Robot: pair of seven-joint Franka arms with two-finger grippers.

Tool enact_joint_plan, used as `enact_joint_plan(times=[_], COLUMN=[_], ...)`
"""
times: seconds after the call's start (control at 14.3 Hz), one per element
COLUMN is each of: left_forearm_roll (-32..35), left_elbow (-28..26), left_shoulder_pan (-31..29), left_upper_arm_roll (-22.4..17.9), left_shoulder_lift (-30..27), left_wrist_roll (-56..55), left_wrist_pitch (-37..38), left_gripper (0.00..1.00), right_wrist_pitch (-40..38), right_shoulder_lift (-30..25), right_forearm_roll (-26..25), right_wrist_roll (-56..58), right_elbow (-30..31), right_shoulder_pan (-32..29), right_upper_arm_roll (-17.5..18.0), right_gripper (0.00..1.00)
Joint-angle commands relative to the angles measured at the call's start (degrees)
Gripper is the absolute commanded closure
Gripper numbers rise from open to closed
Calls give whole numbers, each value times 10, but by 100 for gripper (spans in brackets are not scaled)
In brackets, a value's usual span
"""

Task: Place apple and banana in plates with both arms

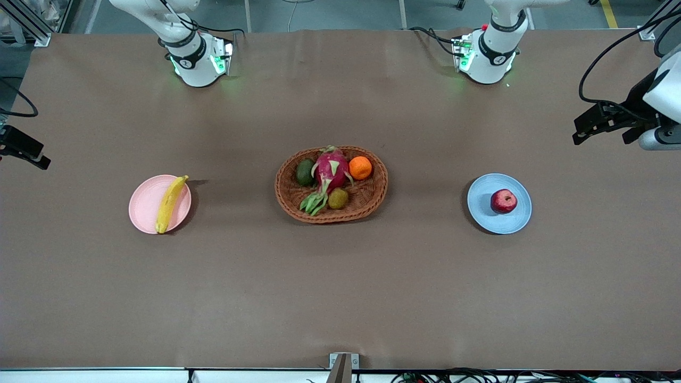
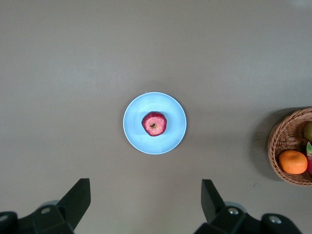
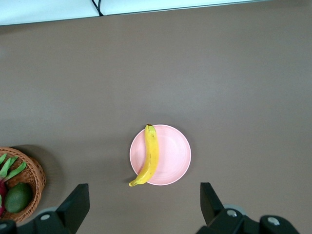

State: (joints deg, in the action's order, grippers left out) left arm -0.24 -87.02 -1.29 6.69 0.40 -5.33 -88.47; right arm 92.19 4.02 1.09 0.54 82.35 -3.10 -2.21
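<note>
The dark red apple (image 1: 503, 201) (image 2: 154, 123) rests in the middle of the light blue plate (image 1: 481, 207) (image 2: 136, 131), toward the left arm's end of the table. A yellow banana (image 1: 170, 204) (image 3: 150, 156) lies across the pale pink plate (image 1: 142, 205) (image 3: 173, 156) toward the right arm's end, both tips reaching past the rim. My left gripper (image 1: 582, 133) (image 2: 145, 195) hangs high, open and empty, off to the side of the blue plate. High up beside the pink plate, my right gripper (image 1: 32, 151) (image 3: 144, 195) is also open with nothing in it.
An oval wicker basket (image 1: 372, 199) (image 2: 287, 141) (image 3: 34, 175) stands mid-table between the two plates. It holds a pink dragon fruit (image 1: 330, 167), an orange (image 1: 360, 167), an avocado (image 1: 305, 172) and a small brown fruit (image 1: 338, 198). Brown tabletop surrounds everything.
</note>
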Motion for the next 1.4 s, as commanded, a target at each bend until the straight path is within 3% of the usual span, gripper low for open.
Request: enact_joint_plan(times=[0.0, 1.33], left_forearm_roll=[-9, 2], left_elbow=[-4, -9], left_shoulder_pan=[1, -1], left_upper_arm_roll=[-1, 5], left_shoulder_lift=[-9, -18], left_wrist_roll=[2, 0], left_wrist_pitch=[-5, 1], left_gripper=[0, 0], right_wrist_pitch=[3, 0], right_shoulder_lift=[-23, -23], right_forearm_roll=[-9, -9], right_wrist_roll=[-4, -8], right_elbow=[27, 30], right_shoulder_pan=[-7, -3], right_upper_arm_roll=[6, 8], right_gripper=[0, 0])
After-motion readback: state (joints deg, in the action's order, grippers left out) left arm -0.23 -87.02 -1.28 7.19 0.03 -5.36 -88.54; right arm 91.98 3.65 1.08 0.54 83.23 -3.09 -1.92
